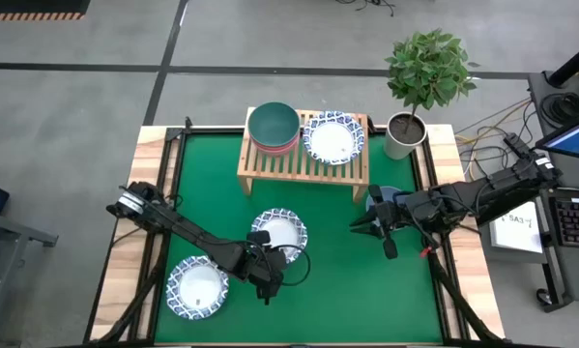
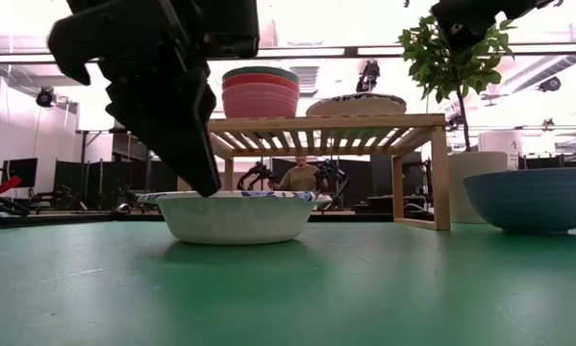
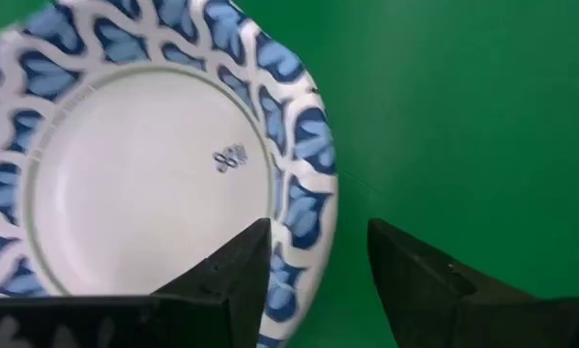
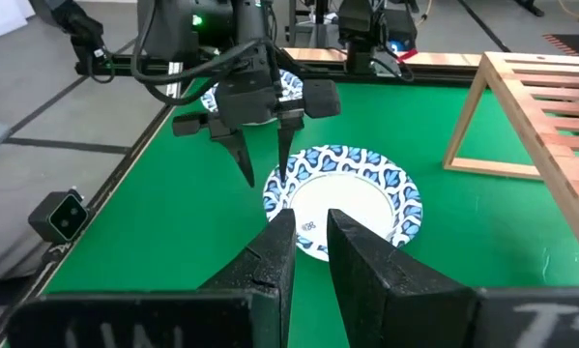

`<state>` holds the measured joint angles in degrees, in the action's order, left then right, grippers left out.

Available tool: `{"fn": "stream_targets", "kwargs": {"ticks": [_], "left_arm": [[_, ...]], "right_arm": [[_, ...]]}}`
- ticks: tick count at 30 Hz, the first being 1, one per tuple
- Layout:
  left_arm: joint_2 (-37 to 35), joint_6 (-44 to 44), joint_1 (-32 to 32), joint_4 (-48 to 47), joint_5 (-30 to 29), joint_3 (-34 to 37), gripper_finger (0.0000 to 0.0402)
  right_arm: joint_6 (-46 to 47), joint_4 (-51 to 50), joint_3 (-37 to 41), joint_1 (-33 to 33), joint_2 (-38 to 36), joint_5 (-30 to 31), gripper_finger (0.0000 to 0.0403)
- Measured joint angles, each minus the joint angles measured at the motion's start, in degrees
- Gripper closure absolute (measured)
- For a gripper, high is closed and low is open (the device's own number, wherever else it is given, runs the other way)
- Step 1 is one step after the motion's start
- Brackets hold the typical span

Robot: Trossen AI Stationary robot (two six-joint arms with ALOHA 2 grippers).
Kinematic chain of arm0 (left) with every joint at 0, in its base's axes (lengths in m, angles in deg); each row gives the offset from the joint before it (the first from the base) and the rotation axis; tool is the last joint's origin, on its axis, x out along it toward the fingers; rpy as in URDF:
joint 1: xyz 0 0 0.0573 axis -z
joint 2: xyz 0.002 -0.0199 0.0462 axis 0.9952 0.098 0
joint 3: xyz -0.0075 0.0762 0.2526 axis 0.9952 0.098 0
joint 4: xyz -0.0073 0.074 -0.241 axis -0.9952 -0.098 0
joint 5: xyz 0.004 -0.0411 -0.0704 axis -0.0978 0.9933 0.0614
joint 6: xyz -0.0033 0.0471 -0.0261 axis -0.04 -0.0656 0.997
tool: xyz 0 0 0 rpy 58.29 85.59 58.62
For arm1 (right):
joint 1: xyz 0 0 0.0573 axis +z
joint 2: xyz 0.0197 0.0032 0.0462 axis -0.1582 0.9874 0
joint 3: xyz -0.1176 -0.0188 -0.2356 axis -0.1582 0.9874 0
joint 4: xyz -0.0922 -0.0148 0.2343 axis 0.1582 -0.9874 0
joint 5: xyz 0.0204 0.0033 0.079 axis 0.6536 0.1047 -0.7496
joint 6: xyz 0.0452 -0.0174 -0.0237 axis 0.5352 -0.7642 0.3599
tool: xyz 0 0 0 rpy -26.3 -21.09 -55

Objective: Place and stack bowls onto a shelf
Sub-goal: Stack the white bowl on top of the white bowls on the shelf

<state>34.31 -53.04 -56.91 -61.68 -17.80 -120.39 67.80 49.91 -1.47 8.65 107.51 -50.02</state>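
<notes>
A white bowl with a blue patterned rim (image 1: pixel 281 230) sits on the green mat. My left gripper (image 3: pixel 318 237) is open at its near-left rim, one finger over the inside and one outside. A second patterned bowl (image 1: pixel 197 287) lies near the front left. The wooden shelf (image 1: pixel 303 166) carries a teal bowl (image 1: pixel 273 123) stacked on red and pink ones, and beside them a third patterned bowl (image 1: pixel 333 137). A blue bowl (image 2: pixel 533 197) rests on the mat at the right. My right gripper (image 4: pixel 311 220) hovers beside it, empty, its fingers a narrow gap apart. My left gripper comes slanting down from the table's left, its fingers (image 3: pixel 239 275) astride the patterned rim (image 3: pixel 303 208) of the bowl, which rests flat on the mat. I cannot tell whether they touch the rim.
A potted plant (image 1: pixel 410 106) stands at the far right corner beside the shelf. Wooden table borders (image 1: pixel 125 280) frame the mat. A person (image 2: pixel 297 176) sits in the room beyond the shelf. Open mat lies between the bowls and the near edge.
</notes>
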Motion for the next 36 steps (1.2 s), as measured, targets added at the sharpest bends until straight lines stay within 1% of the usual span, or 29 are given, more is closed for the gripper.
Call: {"fn": "stream_targets", "kwargs": {"ticks": [2,5,8,11,15,17,19,21,24,25,26,29,32,34,36], "left_arm": [[0.0,0.49,0.04,-0.04,0.27,0.05,0.0226],[0.03,0.5,0.12,0.01,-1.61,0.05,0.0198],[0.95,-0.5,0.03,0.17,-2.15,0.07,0.0174],[2.68,-1.8,0.02,0.35,-2.18,0.27,0.0165],[5.14,-2.24,0.07,0.44,-2.9,0.28,0.0172],[6.13,-2.6,0.12,0.46,-4.28,0.12,0.0185],[7.01,-3.07,0.61,0.31,-6.65,-0.31,0.0214],[7.53,-3.99,1.13,-0.22,-7.17,-1.05,0.0262],[7.55,-4.59,1.21,-3.13,-7.12,-2.59,0.0357],[7.43,-4.69,1.2,-4.47,-7.08,-3.61,0.0377],[7.12,-4.6,1.13,-5.81,-6.87,-4.9,0.0386],[6.41,-6.65,1.19,-10.97,-6.34,-10.26,0.0384],[6.36,-11.5,1.22,-14.3,-6.22,-16.58,0.0396],[6.27,-15.91,0.82,-14.79,-6.5,-21.12,0.0397],[6.12,-20.91,0.46,-14.9,-8.48,-25.12,0.0396]], "right_arm": [[0.0,0.0,0.0,0.02,0.06,-0.04,0.0349],[0.0,-0.06,0.0,0.02,0.06,-0.06,0.0349],[0.0,-0.09,0.0,0.02,0.06,-0.06,0.0349],[0.02,-0.38,0.0,0.02,0.06,-0.15,0.0349],[0.35,-0.55,0.0,0.02,0.06,-0.17,0.0349],[0.45,-0.69,0.0,0.04,0.06,-0.21,0.0349],[0.61,-1.01,0.0,0.26,0.06,-0.99,0.0349],[1.01,-1.42,0.0,0.84,0.06,-1.93,0.0349],[1.51,-2.49,0.0,2.22,0.06,-2.71,0.0349],[1.51,-2.74,0.0,2.81,0.06,-2.73,0.0349],[1.51,-3.23,0.0,3.45,0.04,-2.71,0.0349],[1.46,-3.98,0.0,5.32,0.02,-2.64,0.0349],[1.09,-3.98,0.0,7.11,-0.09,-2.68,0.0349],[1.03,-4.12,0.0,8.12,-0.49,-2.73,0.0349],[1.0,-4.11,0.0,9.04,-1.05,-2.73,0.0349]]}}
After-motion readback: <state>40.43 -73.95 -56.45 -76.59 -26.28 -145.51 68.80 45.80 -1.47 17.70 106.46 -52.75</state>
